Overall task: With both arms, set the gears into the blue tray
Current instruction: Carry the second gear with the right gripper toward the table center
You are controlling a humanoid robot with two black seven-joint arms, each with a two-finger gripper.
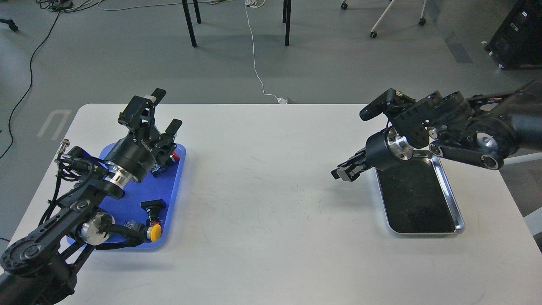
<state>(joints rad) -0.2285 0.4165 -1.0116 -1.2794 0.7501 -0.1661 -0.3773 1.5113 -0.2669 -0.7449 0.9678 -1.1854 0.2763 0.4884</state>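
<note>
The blue tray (172,192) lies at the table's left, with my left arm stretched over it. My left gripper (166,109) is raised above the tray's far end, open and empty. My right gripper (344,173) hangs above the white table just left of the metal tray (449,195), pointing left and down. Its fingers are drawn close together. No gears show anywhere; anything between those fingers is too small and dark to make out.
Push-button switches sit in the blue tray: a yellow-capped one (155,232), a black one (153,206) and a red one (174,157). The metal tray's black floor looks bare. Chair legs and cables are on the floor beyond the table.
</note>
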